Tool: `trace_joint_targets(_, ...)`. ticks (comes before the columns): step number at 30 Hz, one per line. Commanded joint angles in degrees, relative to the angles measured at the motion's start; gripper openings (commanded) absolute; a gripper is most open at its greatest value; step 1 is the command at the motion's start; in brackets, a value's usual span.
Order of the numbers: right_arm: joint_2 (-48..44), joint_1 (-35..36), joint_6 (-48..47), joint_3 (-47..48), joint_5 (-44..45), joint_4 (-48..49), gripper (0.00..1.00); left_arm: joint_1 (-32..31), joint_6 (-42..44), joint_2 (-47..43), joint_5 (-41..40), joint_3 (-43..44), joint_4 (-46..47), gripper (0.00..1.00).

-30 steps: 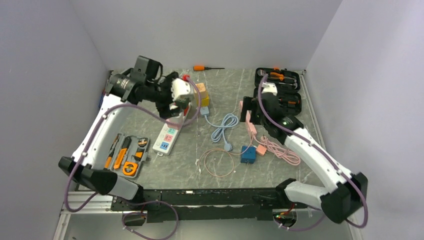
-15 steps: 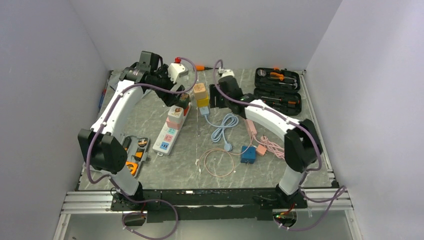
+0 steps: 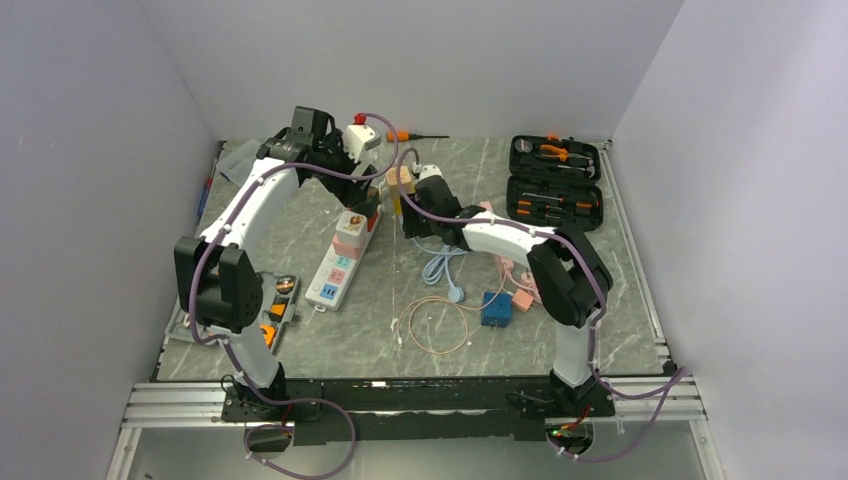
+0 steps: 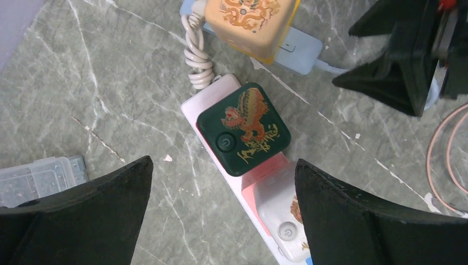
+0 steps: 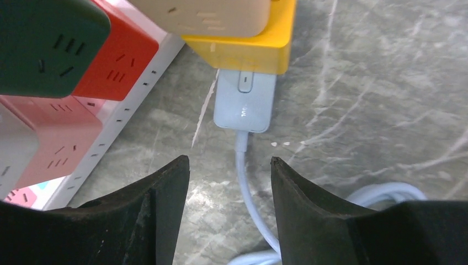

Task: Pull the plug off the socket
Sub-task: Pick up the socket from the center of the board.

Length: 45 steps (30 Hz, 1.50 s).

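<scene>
A yellow cube plug sits on top of a light-blue socket, and the socket's pale cable [image 5: 246,185] runs back between my right fingers. My right gripper [image 5: 228,165] is open, low over the table just short of the plug, touching nothing. In the top view it [image 3: 413,220] sits beside the cube [image 3: 400,180]. My left gripper [image 4: 223,165] is open above the power strip [image 4: 265,193], with a dark green cube adapter [image 4: 244,128] below it. The plug also shows in the left wrist view [image 4: 301,52].
The white power strip [image 3: 338,270] carries red, pink and white adapters. The coiled blue cable [image 3: 445,262], a pink cable loop [image 3: 430,325], a blue adapter [image 3: 495,308] and pink cords [image 3: 550,295] lie mid-table. A black tool case [image 3: 555,175] stands back right, a tool tray [image 3: 265,310] front left.
My right arm has swung from the right side to the back and then left, down to the yellow cube and socket. My left gripper has shifted slightly over the strip's far end.
</scene>
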Motion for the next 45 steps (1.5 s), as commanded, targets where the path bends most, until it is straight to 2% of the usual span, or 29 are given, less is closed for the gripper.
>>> trace_joint_targets(1,3.37,1.58,-0.75,-0.35,-0.47,5.65,0.58,-0.13,-1.45,0.21,-1.07,-0.36,3.54,0.99)
trace_joint_targets(7,6.27,2.99,-1.32,-2.46,1.78,6.19,0.56,-0.17,-2.25,-0.31,-1.08,-2.15,5.24,0.99)
trace_joint_targets(13,3.48,3.13,-0.98,-7.86,5.58,6.27,0.26,-0.46,-1.93,0.42,-1.71,-3.32,6.19,1.0)
trace_joint_targets(17,0.17,3.05,-0.74,-11.06,7.47,4.81,0.14,-1.0,-0.95,-0.03,-2.66,-4.35,6.69,0.99)
trace_joint_targets(24,-7.24,2.35,-0.52,-20.08,10.3,3.14,0.12,-1.06,1.34,-2.5,-3.57,-8.06,8.67,0.99)
trace_joint_targets(25,-8.2,1.96,-0.37,-20.95,10.52,2.93,0.15,-1.04,1.61,-2.69,-3.5,-8.4,8.74,0.99)
trace_joint_targets(27,-9.95,0.95,0.14,-22.22,10.94,2.2,0.35,-1.05,1.79,-2.75,-3.54,-8.83,8.88,0.99)
trace_joint_targets(29,-11.5,-0.35,0.44,-23.19,9.57,2.54,0.49,-1.06,1.71,-2.82,-3.42,-8.95,8.89,0.99)
trace_joint_targets(30,-12.31,-0.98,0.49,-23.69,8.64,3.29,0.62,-1.06,1.66,-2.88,-3.14,-8.97,8.86,0.99)
trace_joint_targets(31,-13.09,-1.67,0.49,-24.08,7.4,3.94,0.84,-1.06,1.44,-3.03,-2.92,-8.98,8.85,0.99)
trace_joint_targets(32,-13.88,-2.36,0.39,-24.42,5.71,5.48,0.98,-1.06,1.3,-3.21,-2.68,-8.93,8.76,0.99)
trace_joint_targets(37,-14.87,-3.36,-1.99,-22.44,0.98,11.16,1.0,-1.14,0.98,-4.89,-1.64,-9.03,8.15,0.99)
trace_joint_targets(41,-12.3,-3.9,-2.25,-17.59,-0.67,13.43,1.0,-1.14,1.05,-6.76,-0.39,-8.74,6.79,0.99)
trace_joint_targets(45,-10.33,-3.99,-3.43,-16.66,-3.16,18.15,1.0,-1.14,0.65,-8.53,2.37,-7.8,4.96,0.99)
